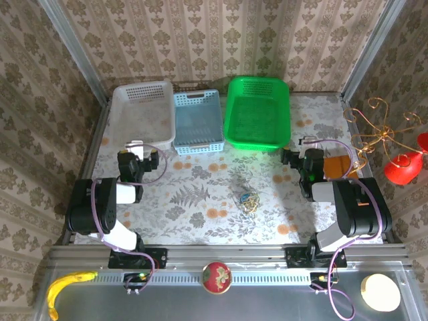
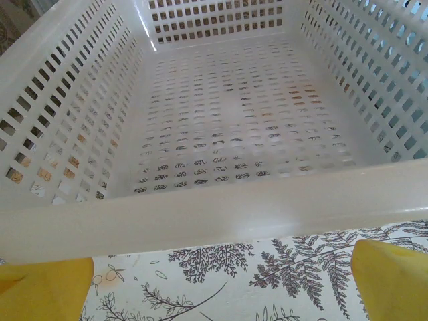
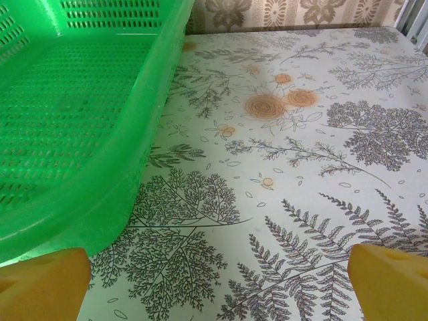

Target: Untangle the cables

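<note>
The cables point(image 1: 249, 198) lie as one small, loose knot of thin yellow-gold, blue and pale wires, with a few strands straying upward from the bunch. Which wire crosses which is too small to tell. The knot rests on the fern-and-flower printed tablecloth point(image 1: 200, 194), right of the table's middle. It is in front of the green perforated plastic basket point(image 1: 257, 110) and well apart from it, nearer the right arm than the left. Bare cloth surrounds the knot on every side, broadest toward the left arm. Along the far edge the green basket, a light-blue slatted plastic basket point(image 1: 198, 120) and a white slatted plastic basket point(image 1: 142, 110) stand side by side before the patterned wall. The left gripper point(image 2: 214, 294) hangs just in front of the white basket's near rim, its yellow fingertips point(image 2: 43, 291) spread wide and holding nothing. The right gripper point(image 3: 214, 287) sits beside the green basket's near corner, its jaws equally wide and empty over bare cloth. A grooved metal rail point(image 1: 221, 257) bounds the near edge.
</note>
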Controlling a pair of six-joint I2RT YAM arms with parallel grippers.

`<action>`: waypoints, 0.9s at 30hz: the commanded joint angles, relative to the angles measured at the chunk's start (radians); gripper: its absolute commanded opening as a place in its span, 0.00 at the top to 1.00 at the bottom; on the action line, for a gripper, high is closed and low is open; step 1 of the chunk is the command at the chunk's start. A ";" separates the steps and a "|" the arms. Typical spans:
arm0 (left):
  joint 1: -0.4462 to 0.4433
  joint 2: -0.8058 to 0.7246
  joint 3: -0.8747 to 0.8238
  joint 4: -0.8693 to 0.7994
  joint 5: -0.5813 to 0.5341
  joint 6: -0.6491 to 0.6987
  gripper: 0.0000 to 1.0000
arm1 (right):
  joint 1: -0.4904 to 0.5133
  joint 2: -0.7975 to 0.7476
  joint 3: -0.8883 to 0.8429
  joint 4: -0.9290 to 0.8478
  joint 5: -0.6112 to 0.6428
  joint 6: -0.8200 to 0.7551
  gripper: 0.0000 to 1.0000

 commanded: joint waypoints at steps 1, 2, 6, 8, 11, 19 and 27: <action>0.006 -0.006 0.008 0.005 0.010 0.011 0.00 | 0.006 -0.001 0.009 0.019 -0.012 -0.014 0.00; 0.006 -0.006 0.009 0.005 0.011 0.013 0.00 | 0.006 -0.001 0.008 0.019 -0.012 -0.015 0.00; 0.005 -0.006 0.010 0.004 0.011 0.014 0.00 | 0.006 0.000 0.008 0.019 -0.013 -0.014 0.00; 0.005 -0.006 0.010 0.005 0.011 0.014 0.00 | 0.006 -0.001 0.008 0.019 -0.013 -0.014 0.00; 0.005 -0.005 0.010 0.003 0.011 0.014 0.00 | 0.005 0.000 0.010 0.017 -0.015 -0.015 0.00; 0.008 -0.005 0.011 0.002 0.017 0.010 0.00 | 0.001 0.001 0.011 0.015 -0.024 -0.011 0.00; 0.009 -0.005 0.014 -0.005 0.017 0.008 0.00 | 0.000 0.002 0.013 0.012 -0.024 -0.011 0.00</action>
